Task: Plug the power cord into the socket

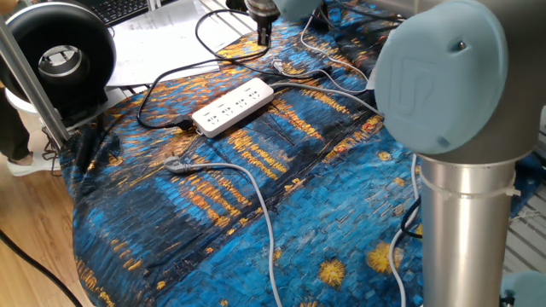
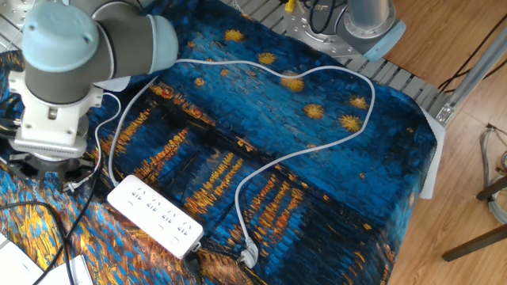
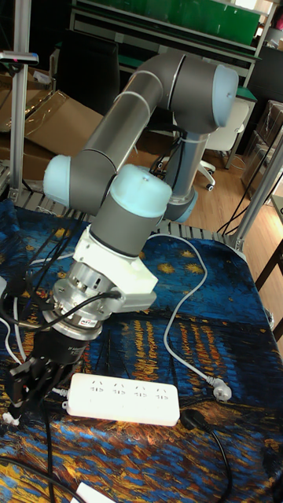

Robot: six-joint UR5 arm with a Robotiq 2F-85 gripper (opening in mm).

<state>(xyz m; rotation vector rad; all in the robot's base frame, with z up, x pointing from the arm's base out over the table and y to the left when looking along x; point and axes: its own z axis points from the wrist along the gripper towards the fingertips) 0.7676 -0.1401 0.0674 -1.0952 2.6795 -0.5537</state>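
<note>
A: Any writing or brand you can read?

B: None. The socket (image 1: 232, 106) has small marks on its top face, too small to read. One socket, with a row of outlets I cannot count surely.

A: Go left to right, one fixed view.

B: At nine o'clock a black round device (image 1: 58, 58). Toward the middle, the one white socket lies slantwise on the blue and gold cloth (image 1: 281, 205) that covers the table, a black lead (image 1: 162, 81) running from its lower end. Below it a thicker grey cable (image 1: 256, 205) with a loose grey plug on its end. At twelve o'clock the pincer (image 1: 264, 32) hangs over the cloth. At three o'clock the arm's big grey joint (image 1: 448, 77).

A: And the power cord?

B: One thin white power cord (image 1: 320, 72), its small plug (image 1: 279, 64) lying on the cloth at about one o'clock from the socket, apart from it, just below the pincer.

A: The pincer's state?

B: Cannot tell how far open it is; in the tall view the black pincer (image 3: 31, 377) sits left of the socket, nothing seen in it.
</note>
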